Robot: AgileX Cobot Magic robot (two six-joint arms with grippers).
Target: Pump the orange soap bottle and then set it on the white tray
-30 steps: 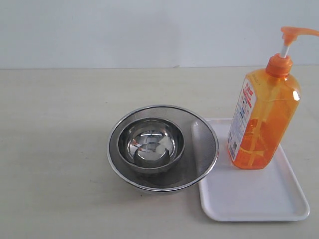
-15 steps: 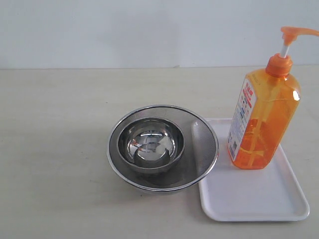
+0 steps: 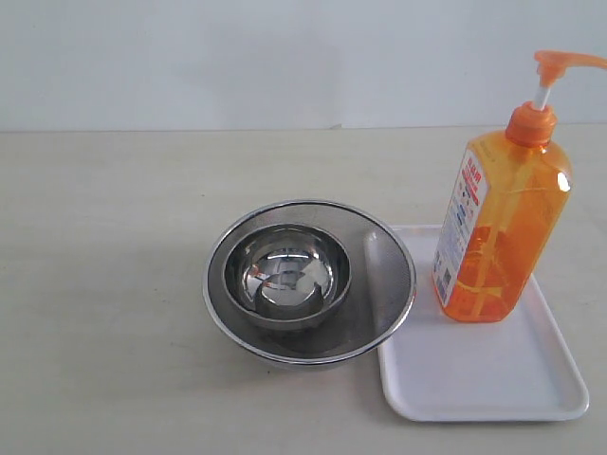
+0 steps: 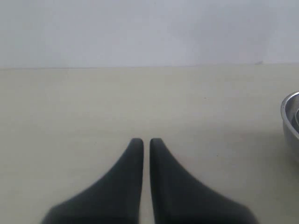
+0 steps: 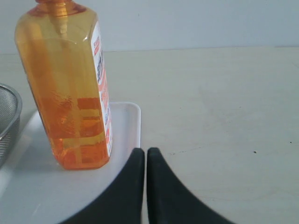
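Beige table [image 3: 114, 284], white wall [image 3: 285, 57]; orange soap bottle [image 3: 498, 227] on white tray [image 3: 474, 379].

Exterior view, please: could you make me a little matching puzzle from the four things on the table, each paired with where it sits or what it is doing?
Things:
1. orange soap bottle
2. white tray
3. small steel bowl
4. mesh bowl

Places:
A. sits inside a bigger bowl
B. lies flat on the table, carrying one thing
C. stands upright on the tray
D. holds a smaller bowl

Pairs: 1-C, 2-B, 3-A, 4-D
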